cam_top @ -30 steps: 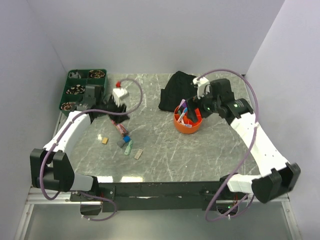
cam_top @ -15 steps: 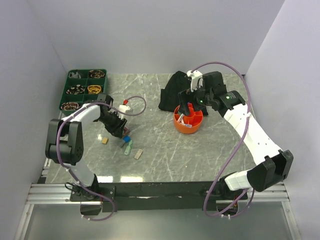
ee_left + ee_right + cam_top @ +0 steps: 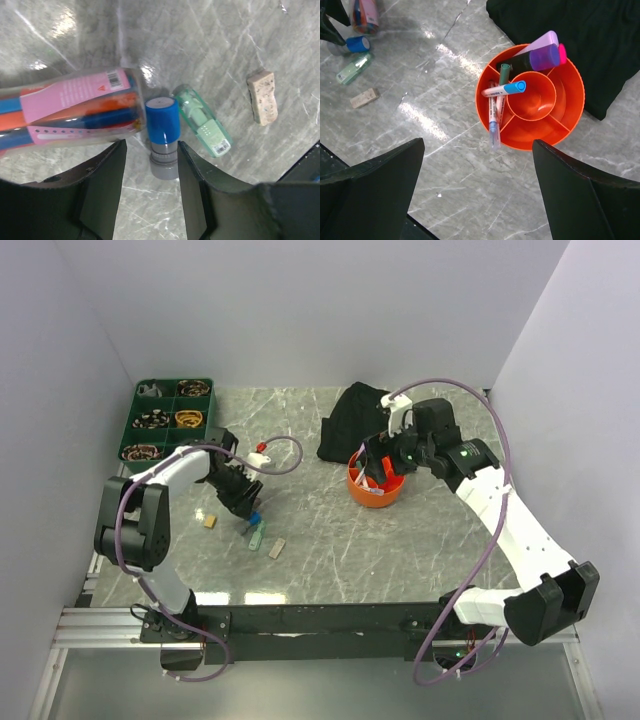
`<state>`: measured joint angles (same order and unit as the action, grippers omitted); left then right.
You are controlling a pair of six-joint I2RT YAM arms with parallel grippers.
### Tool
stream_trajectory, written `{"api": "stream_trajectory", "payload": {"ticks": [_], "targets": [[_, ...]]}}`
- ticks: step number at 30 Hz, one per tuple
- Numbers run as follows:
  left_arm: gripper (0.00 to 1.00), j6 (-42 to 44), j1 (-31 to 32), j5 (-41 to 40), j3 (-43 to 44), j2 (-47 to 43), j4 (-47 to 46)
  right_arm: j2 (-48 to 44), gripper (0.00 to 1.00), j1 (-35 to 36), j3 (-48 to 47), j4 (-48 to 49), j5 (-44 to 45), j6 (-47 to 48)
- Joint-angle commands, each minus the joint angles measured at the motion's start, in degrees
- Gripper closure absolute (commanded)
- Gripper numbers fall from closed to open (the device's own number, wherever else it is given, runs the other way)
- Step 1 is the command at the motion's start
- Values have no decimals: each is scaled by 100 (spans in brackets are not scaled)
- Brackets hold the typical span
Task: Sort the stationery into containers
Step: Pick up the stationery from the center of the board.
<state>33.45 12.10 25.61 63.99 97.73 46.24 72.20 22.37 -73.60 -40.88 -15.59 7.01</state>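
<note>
Left hand [image 3: 151,150]: half spread, pinching nothing; its fingers [image 3: 107,190] stand either side of the blue-capped marker [image 3: 161,120], low over the counter [image 3: 225,45], seemingly lined up so a squeeze would catch the barrel crosswise.
Blue-capped marker: flat on the counter, grey barrel towards the wrist, cap touching or all but touching the end of the clear pen pack [image 3: 65,112].
Neighbours: a mint-green item [image 3: 202,120] lies just beside the marker on its other side; a tan eraser [image 3: 263,97] sits apart from both. The narrow spread probably suits this crowding, keeping the fingers off pack and green piece.
Right hand [image 3: 477,145]: spread wide, empty, hovering above the orange tub [image 3: 565,100], likely because drops go there.
Orange tub: next to the black fabric heap [image 3: 580,30]; a purple marker [image 3: 540,57] and a pink marker [image 3: 562,51] lean on the rim, a white pen with blue cap [image 3: 502,90] lies across the centre cup, thin pens [image 3: 493,120] fill one wedge.
Green tray [image 3: 172,403]: far left corner of the counter, coiled bands [image 3: 190,418] in several compartments; no stationery can be made out in it.
Progress: judged partway; several pieces are in the tub, a handful lie loose.
Risk: closing may nudge the pack.
</note>
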Motion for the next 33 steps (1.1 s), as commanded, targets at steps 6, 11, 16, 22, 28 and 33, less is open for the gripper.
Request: {"api": "stream_trajectory", "payload": {"ticks": [6,11,16,22,28,33], "targets": [[48,-76,170,-12,-105,-149,140,-207,2,22,83,247,162,143],[48,-163,205,-64,-246,-62,26,-242,2,22,109,248,180,152],[48,-225,267,-187,-334,114,-9,-312,2,22,215,274,188,170],[48,-295,311,-240,-361,237,-97,-418,2,4,338,327,215,170],[82,-339,346,58,69,169,376,-620,2,-31,443,335,302,187],[94,-94,530,795,1842,-193,1701,-883,2,-311,627,449,364,12]]}}
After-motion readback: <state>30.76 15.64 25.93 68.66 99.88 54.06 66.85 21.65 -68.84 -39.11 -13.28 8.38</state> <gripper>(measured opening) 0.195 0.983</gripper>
